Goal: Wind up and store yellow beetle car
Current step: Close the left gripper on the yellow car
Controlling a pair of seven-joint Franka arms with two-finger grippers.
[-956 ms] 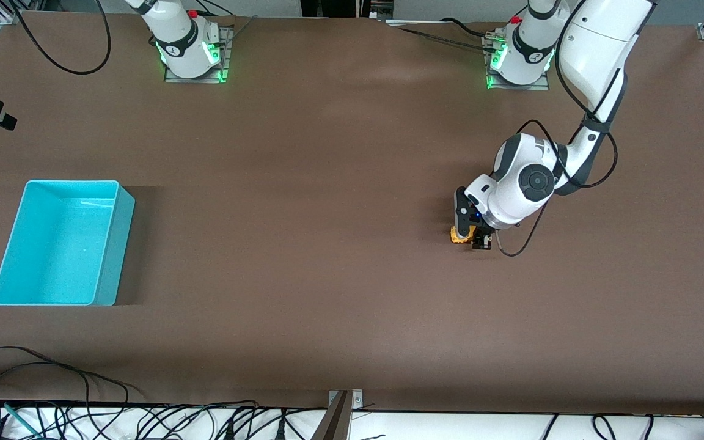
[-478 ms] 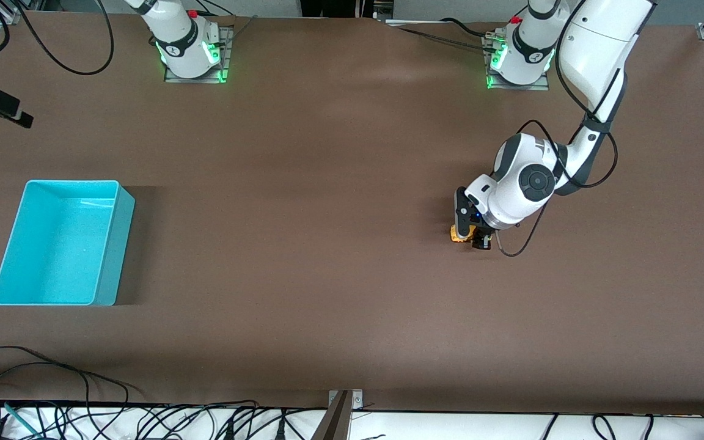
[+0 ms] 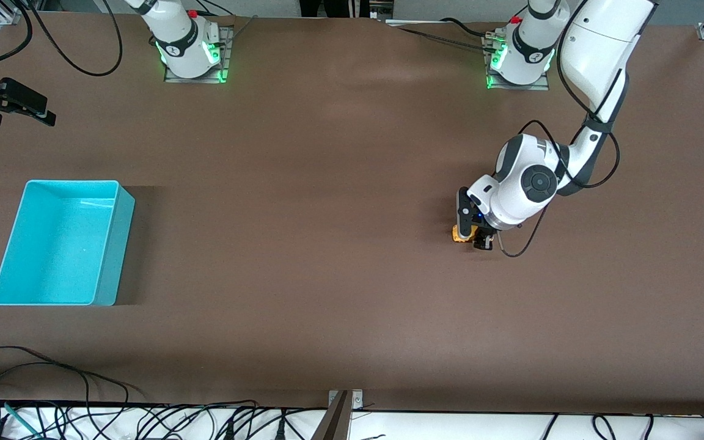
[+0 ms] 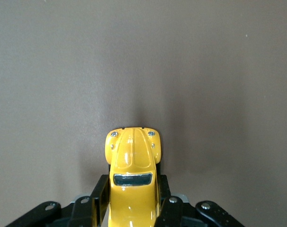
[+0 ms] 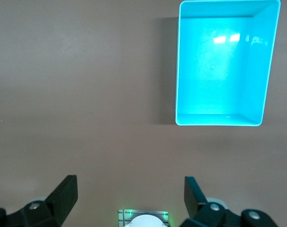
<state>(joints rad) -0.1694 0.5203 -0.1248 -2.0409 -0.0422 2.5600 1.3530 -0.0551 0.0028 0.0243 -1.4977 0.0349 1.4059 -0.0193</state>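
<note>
Front view: the left gripper (image 3: pixel 473 235) is down at the brown tabletop (image 3: pixel 327 244) toward the left arm's end, its fingers pinching the car (image 3: pixel 460 234), which shows only as a small yellow patch beside the black fingers. The turquoise bin (image 3: pixel 110 244) sits well apart, toward the right arm's end of the tabletop. The right gripper (image 3: pixel 31 109) hangs above that end's edge, farther from the front camera than the bin, with nothing in it

Left wrist view: the car (image 4: pixel 132 179) is clamped between the two black fingers (image 4: pixel 100 194), one on each side of its body. Its rounded hood and dark windshield point away from the gripper, out over bare tabletop (image 4: pixel 134 61)

Right wrist view: the right gripper (image 5: pixel 130 189) has its fingers (image 5: pixel 65 193) spread wide apart with nothing between them. It looks down on the tabletop (image 5: pixel 82 94) and the bin (image 5: pixel 219 119), with the right arm's green-lit base (image 5: pixel 142 217) between the fingers
</note>
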